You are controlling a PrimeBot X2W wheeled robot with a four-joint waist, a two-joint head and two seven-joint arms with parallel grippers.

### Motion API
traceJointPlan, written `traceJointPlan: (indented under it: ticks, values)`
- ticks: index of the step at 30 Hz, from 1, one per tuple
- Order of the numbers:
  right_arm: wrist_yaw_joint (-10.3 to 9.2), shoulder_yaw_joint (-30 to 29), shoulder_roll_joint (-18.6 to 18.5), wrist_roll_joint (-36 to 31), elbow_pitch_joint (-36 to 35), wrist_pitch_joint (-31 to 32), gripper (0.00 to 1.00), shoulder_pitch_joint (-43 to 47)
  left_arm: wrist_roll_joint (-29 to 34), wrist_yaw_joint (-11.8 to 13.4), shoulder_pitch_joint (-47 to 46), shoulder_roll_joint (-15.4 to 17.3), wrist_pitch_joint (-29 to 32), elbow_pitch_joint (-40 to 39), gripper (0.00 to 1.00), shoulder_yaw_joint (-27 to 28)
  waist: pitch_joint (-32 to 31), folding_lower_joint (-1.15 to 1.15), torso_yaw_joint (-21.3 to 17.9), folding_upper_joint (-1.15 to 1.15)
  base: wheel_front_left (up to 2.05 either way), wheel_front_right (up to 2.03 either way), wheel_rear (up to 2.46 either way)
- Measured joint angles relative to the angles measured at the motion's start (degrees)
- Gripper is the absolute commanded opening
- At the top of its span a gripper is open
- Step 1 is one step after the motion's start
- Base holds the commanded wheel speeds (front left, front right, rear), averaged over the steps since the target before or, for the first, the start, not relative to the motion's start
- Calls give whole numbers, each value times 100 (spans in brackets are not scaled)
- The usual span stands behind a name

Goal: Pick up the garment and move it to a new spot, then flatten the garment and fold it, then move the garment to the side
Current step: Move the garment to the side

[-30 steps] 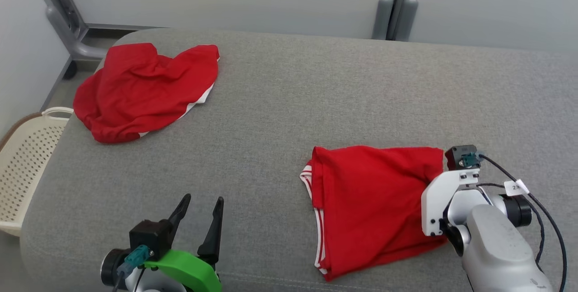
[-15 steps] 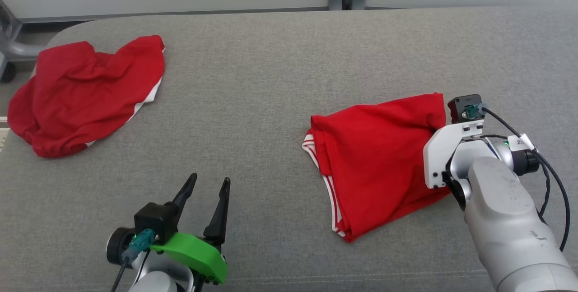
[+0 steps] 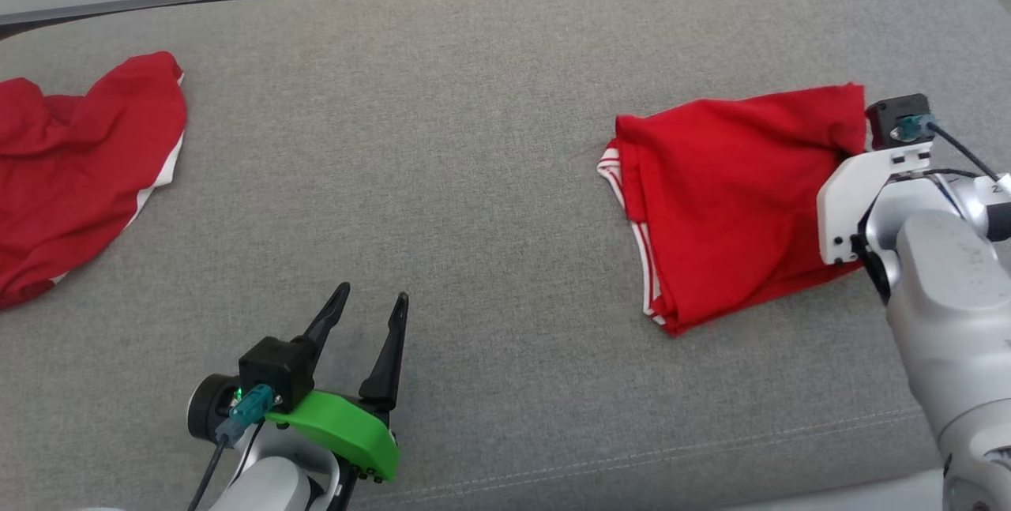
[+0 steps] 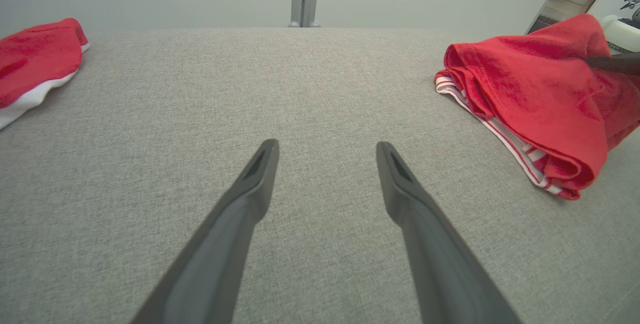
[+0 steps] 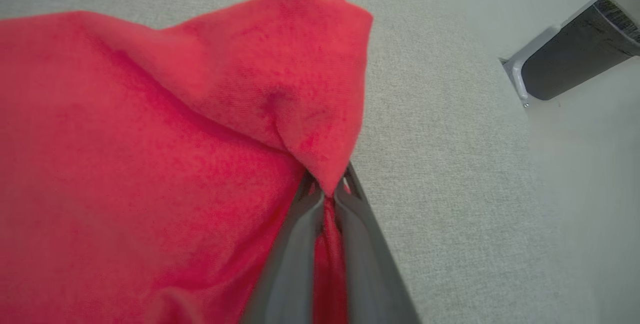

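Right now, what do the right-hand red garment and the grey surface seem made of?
Garment: soft knit cloth, perhaps cotton jersey; matte, fine-grained, falling in loose folds, white striped trim. Surface: woven upholstery fabric, matte flecked grey, visible weave and a stitched seam near the front.

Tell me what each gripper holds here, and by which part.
The right gripper pinches the folded red garment at its right edge; the left gripper holds nothing.

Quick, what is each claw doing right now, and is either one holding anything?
Left claw: open, holding nothing, above the grey surface.
Right claw: shut, pinching a corner of the folded red garment.
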Motion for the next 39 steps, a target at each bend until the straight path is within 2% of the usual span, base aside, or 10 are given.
traceJointPlan:
  ticks: [14,31,32,33,34,35,39]
  values:
    - [0,-4,-813,15,450,-363,0,-712,135,-36,-173,162,102,-121,100,-127,476,0,-171,0,0,0,0]
    - [0,-267,-1677,-152,676,-681,0,-936,255,18,-163,464,337,-483,100,-261,723,0,129,0,0,0,0]
    - [0,-313,-1690,-169,678,-704,6,-945,259,29,-162,483,360,-509,100,-265,745,0,152,0,0,0,0]
    - [0,-356,-1697,-174,680,-703,22,-953,260,42,-162,498,380,-542,100,-274,769,0,175,0,0,0,0]
    - [0,-383,-1696,-203,675,-734,44,-961,260,46,-162,505,381,-576,100,-279,793,0,200,0,0,0,0]
    - [0,-423,-1695,-242,669,-766,100,-963,260,47,-162,509,389,-599,100,-287,814,0,226,0,0,0,0]
    - [0,-603,-1727,-448,506,-1007,100,-972,261,55,-160,516,428,-643,100,-309,876,0,336,0,0,0,0]
